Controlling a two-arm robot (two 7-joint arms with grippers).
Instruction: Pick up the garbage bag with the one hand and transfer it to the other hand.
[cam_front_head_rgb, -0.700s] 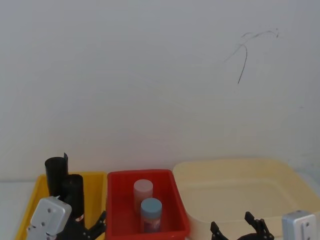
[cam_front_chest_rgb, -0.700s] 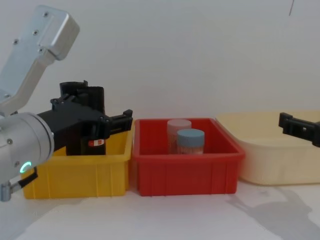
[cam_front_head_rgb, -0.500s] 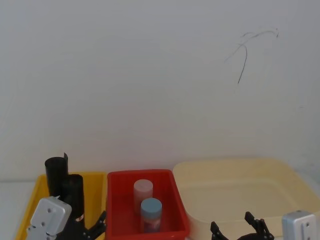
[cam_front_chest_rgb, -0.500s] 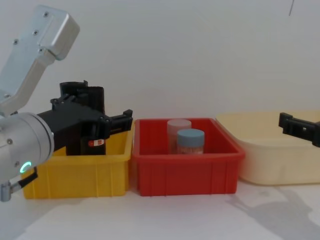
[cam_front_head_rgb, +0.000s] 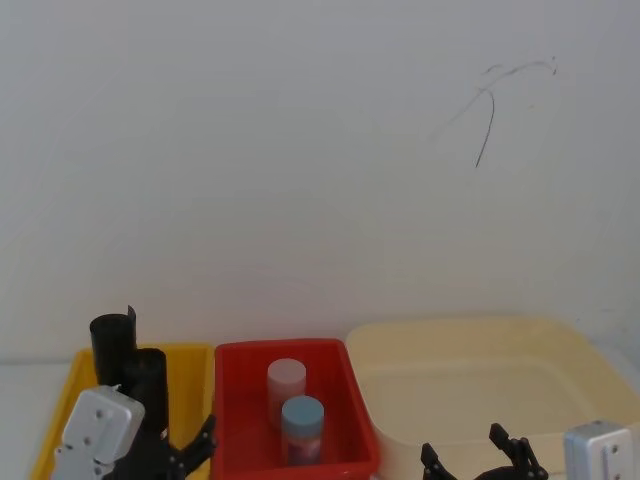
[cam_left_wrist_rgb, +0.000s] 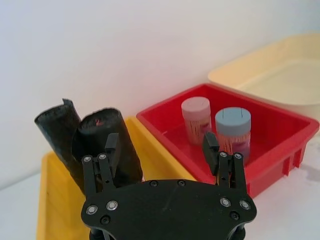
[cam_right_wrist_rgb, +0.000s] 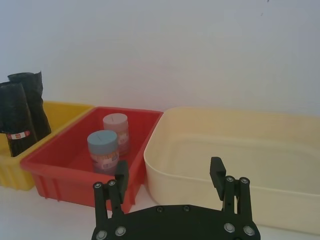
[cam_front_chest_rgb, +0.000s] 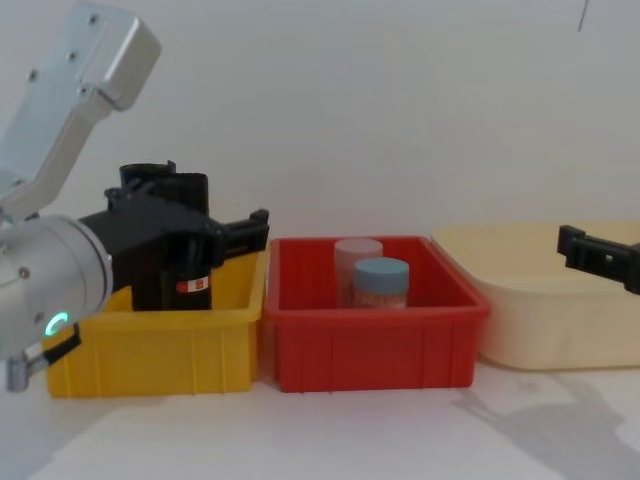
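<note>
Find garbage bag (cam_right_wrist_rgb: 14, 115) upright in yellow bin (cam_right_wrist_rgb: 65, 112), 9 o'clock of red bin (cam_right_wrist_rgb: 60, 175). See left claw (cam_left_wrist_rgb: 161, 145) spread wide close before it, presumably to straddle roll. Note right claw (cam_right_wrist_rgb: 169, 171) also spread, 3 o'clock side, probably awaiting handover.

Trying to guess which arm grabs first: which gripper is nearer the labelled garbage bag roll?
Left. The left gripper sits open just in front of the garbage bag in the yellow bin. The right gripper, also open, is by the cream tub, past the red bin.
</note>
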